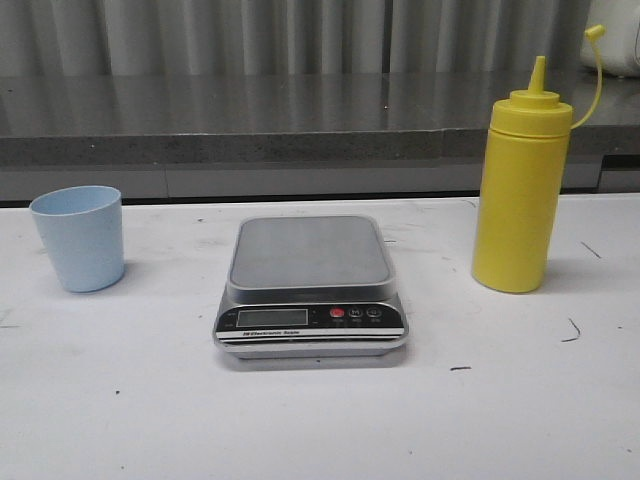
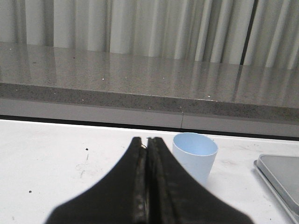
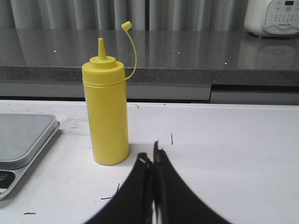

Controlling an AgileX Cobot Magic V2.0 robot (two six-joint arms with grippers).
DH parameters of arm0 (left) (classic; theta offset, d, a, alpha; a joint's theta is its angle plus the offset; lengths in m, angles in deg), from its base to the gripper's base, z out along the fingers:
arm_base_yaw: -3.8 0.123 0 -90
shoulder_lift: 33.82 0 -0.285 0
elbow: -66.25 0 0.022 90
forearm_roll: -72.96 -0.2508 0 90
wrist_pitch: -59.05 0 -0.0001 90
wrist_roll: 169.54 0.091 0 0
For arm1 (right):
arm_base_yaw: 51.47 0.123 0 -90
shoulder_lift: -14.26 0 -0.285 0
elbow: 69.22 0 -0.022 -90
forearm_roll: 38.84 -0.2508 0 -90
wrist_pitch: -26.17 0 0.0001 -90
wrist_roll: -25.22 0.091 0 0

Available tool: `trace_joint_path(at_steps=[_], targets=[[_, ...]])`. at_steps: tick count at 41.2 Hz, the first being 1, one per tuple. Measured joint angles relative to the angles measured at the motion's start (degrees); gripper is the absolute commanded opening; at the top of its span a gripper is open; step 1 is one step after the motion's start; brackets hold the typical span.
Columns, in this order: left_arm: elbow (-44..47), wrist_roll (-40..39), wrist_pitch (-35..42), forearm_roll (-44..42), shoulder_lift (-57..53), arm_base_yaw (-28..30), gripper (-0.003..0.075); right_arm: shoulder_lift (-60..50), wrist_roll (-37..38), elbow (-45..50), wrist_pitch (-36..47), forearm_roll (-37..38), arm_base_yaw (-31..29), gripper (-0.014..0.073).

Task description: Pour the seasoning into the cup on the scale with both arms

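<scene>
Your left end effector [image 2: 147, 140] has its jaws pressed together with nothing between them. The cup [image 2: 195, 156] stands upright on the bench just beyond and to the right of its tips, apart from them. In the front view the cup [image 1: 78, 238] sits at the far left, well left of the scale [image 1: 310, 285].

Your right end effector [image 3: 151, 158] is likewise closed and holds nothing. The seasoning [image 3: 106, 112] stands upright just ahead of it and to the left, not touching, cap hanging open on its strap. In the front view the seasoning [image 1: 522, 190] stands to the right of the scale, which lies in the middle with a bare platform and its display toward you.

The bench [image 1: 320, 420] is white, marked with small dark scuffs. Behind it runs a grey speckled ledge [image 1: 250, 120], with pale vertical curtains [image 2: 140, 23] beyond. A white appliance [image 3: 273, 17] sits on the ledge at far right.
</scene>
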Motion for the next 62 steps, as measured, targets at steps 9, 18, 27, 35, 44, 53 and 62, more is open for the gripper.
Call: trace_joint_path(at_steps=[9, 18, 27, 35, 44, 53, 62], targets=[[0.0, 0.0, 0.0, 0.0, 0.0, 0.0, -0.002, 0.0, 0.0, 0.0, 0.0, 0.0, 0.0, -0.0069], [0.0, 0.0, 0.0, 0.0, 0.0, 0.0, -0.002, 0.0, 0.0, 0.0, 0.0, 0.0, 0.0, -0.0069], [0.0, 0.0, 0.0, 0.0, 0.0, 0.0, -0.002, 0.0, 0.0, 0.0, 0.0, 0.0, 0.0, -0.0069], [0.0, 0.0, 2.02, 0.0, 0.0, 0.0, -0.002, 0.0, 0.0, 0.0, 1.31, 0.0, 0.0, -0.0069], [-5.16, 0.0, 1.19, 0.0, 0.0, 0.0, -0.002, 0.0, 0.0, -8.6, -4.07, 0.0, 0.0, -0.0069], [-22.38, 0.0, -8.48, 0.0, 4.26, 0.0, -0.002, 2.31, -0.59, -21.85, -10.16, 0.0, 0.0, -0.0069], [-38.14, 0.0, -23.7, 0.0, 16.7, 0.0, -0.002, 12.55, -0.59, -31.55, -14.41, 0.0, 0.0, -0.0069]])
